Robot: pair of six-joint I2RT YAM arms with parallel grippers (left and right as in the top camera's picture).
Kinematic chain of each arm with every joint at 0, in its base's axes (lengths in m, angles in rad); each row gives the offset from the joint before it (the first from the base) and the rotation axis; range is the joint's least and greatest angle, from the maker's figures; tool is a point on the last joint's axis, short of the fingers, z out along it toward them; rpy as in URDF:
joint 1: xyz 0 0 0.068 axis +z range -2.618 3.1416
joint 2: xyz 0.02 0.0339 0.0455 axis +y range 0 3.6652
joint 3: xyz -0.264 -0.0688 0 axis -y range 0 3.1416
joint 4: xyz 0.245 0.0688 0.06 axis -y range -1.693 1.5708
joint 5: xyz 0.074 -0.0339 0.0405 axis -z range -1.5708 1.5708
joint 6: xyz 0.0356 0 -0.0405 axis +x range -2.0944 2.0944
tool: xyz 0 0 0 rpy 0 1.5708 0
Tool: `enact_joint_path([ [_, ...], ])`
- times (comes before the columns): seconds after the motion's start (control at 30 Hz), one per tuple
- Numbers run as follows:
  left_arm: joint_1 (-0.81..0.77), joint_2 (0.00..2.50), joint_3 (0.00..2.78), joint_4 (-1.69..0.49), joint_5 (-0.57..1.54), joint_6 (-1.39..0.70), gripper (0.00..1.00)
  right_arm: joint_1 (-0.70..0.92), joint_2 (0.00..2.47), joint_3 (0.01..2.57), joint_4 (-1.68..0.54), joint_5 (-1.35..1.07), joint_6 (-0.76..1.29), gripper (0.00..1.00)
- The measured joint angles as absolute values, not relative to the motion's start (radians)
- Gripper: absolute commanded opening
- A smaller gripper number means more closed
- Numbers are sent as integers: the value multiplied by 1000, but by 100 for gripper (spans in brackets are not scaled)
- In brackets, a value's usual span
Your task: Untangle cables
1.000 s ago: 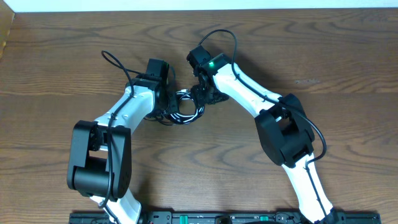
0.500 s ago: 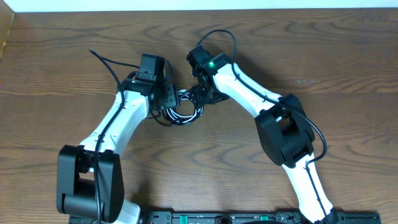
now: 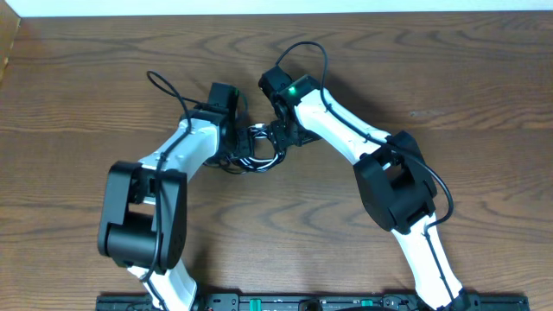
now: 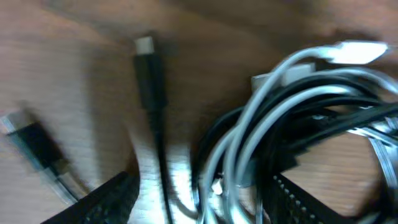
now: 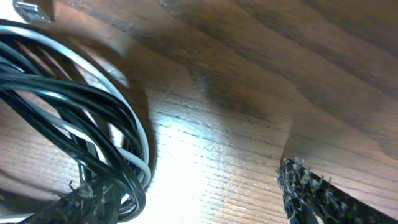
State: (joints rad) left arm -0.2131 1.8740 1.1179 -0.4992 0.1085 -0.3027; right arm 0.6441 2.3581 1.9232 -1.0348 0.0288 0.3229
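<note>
Overhead, the cables [image 3: 256, 152] are being shown as one tangled coil of black and white loops lying on the wooden table [image 3: 449, 78], near its middle. The coil is being flanked by both arms: the left gripper [image 3: 235, 145] is being held at its left edge and the right gripper [image 3: 278, 136] at its upper right edge. From this height the stand of the jaws is being hidden by the wrists.

From the left wrist, though blurred, the left gripper's fingers [image 4: 115, 196] are being seen well apart, low over the table. Between them the bundle is being framed, with the white cord [image 4: 292, 71] looping over and through the black cord [image 4: 323, 124]. Whether either finger is touching them cannot be told. A black plug [image 4: 148, 74] is being seen lying on the wood just left of the bundle, its lead running down between the fingers. A second dark plug [image 4: 31, 142] is lying further left, apart from the coil.

From the right wrist, the right gripper's fingers [image 5: 311, 196] are likewise being held apart, with bare wood filling most of the gap. The coil is being seen against the finger on the view's left only, black strands crossing one white strand. A small metal plug tip [image 5: 30, 10] is being shown at the top left corner, beside the coil.
</note>
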Motion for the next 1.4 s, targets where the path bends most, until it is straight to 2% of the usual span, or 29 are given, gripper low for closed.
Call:
enact_joint_path([
  [0.33, -216, 1876, 1118, -488, 106, -310, 67, 670, 2356, 1923, -1036, 100, 332, 82],
  [1.0, -219, 1882, 1118, -471, 37, -311, 67, 709, 2310, 1820, -964, 228, 409, 85],
  [1.4, -231, 1887, 1118, -469, -63, -318, 67, 677, 2304, 1820, -1071, 284, 414, 89],
])
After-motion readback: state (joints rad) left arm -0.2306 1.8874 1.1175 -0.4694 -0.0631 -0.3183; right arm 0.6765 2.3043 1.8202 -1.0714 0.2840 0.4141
